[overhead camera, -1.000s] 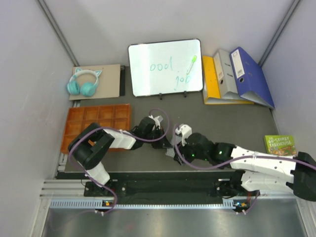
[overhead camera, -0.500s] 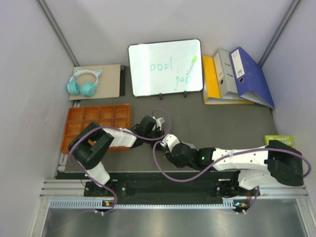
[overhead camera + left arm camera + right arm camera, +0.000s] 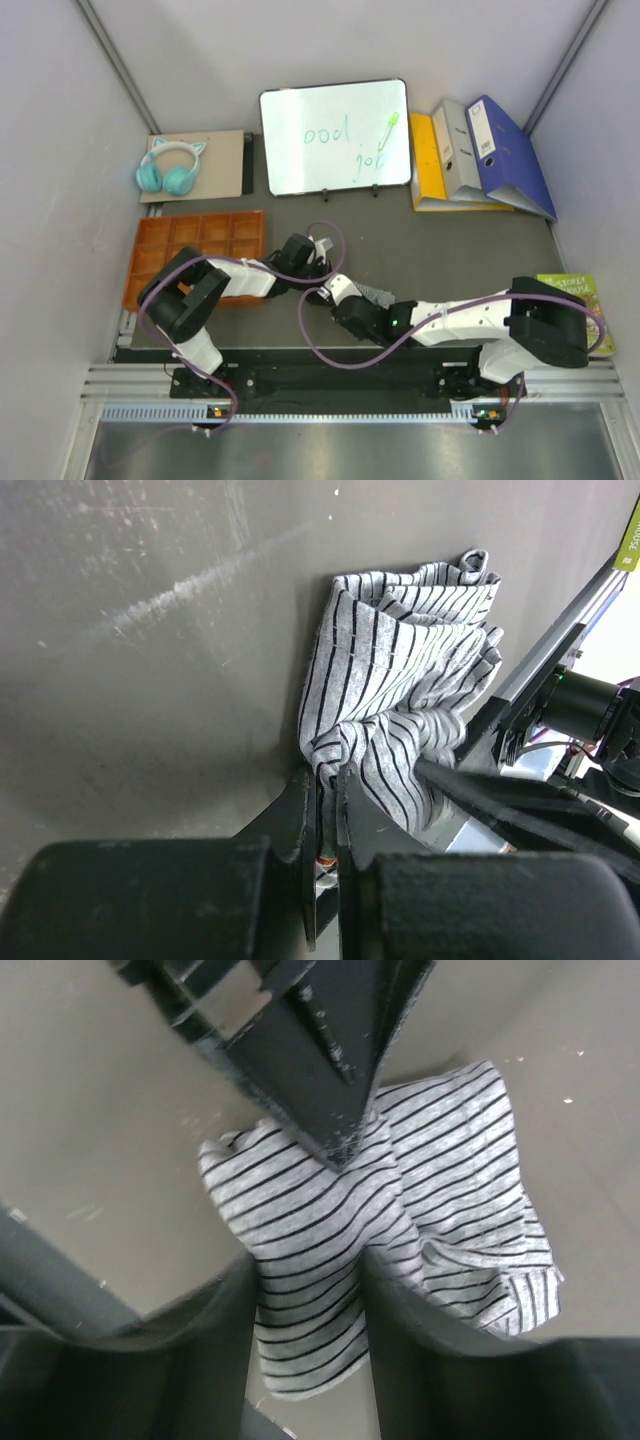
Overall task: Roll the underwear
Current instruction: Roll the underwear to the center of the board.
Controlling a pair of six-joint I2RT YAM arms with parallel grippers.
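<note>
Striped boxer shorts (image 3: 400, 670): one, bunched on the worktop (image 3: 450, 240), just right of the orange tray (image 3: 150, 250).
Left hand (image 3: 325, 785): closed, pinching the edge of the shorts that lies towards the tray.
Right hand (image 3: 305, 1260): fingers apart, astride a fold of the same cloth.

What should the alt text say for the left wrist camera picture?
Grey-and-white striped boxer shorts lie bunched on a dark grey table, one fold pinched in the shut left gripper at the bottom edge. From the right side of the picture, the dark fingers of the right gripper reach into the cloth.
</note>
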